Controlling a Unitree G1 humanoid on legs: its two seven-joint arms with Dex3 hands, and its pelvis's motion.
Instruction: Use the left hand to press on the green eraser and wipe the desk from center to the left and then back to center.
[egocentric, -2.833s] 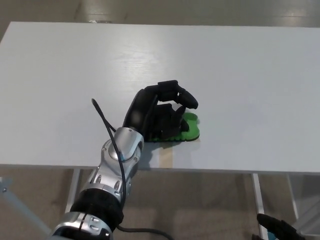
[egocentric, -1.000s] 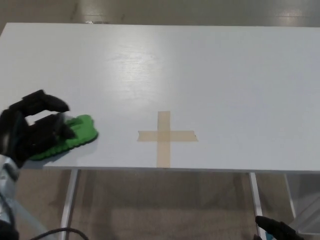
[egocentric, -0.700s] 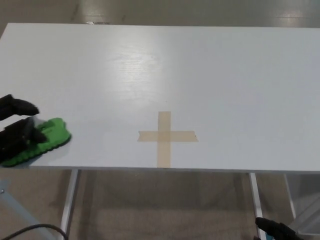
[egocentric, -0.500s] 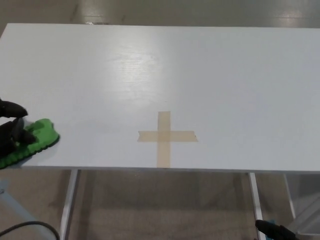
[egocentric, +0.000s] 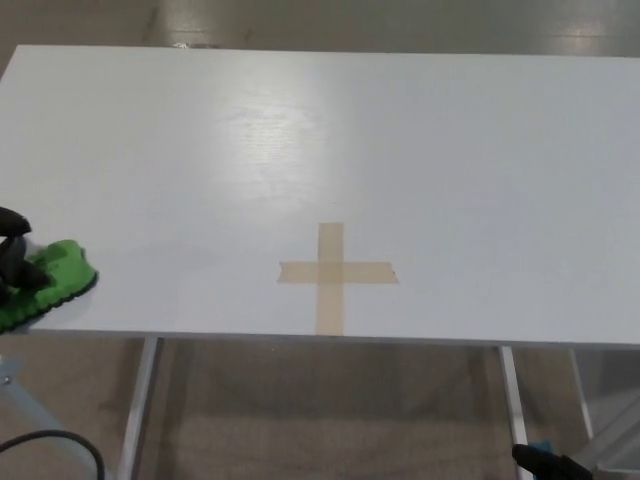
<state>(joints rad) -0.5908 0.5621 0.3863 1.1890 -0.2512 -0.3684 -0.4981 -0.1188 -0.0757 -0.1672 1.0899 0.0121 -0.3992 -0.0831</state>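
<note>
The green eraser (egocentric: 52, 281) lies flat at the white desk's front left corner, partly cut off by the picture's left edge. My left hand (egocentric: 12, 262) rests on top of it, black fingers pressing down on its left part; most of the hand is out of frame. A tan tape cross (egocentric: 334, 273) marks the desk's centre near the front edge, uncovered. Only a dark tip of my right hand (egocentric: 550, 464) shows at the bottom right, below the desk.
The white desk (egocentric: 400, 150) fills the view; its front edge runs along the bottom third. Under it show metal legs and a brown floor. A black cable (egocentric: 45, 443) curls at the bottom left.
My left hand has slid the green eraser leftward from the tape cross to the desk's front left corner, uncovering the cross. In the last half second it moved a little further left.
</note>
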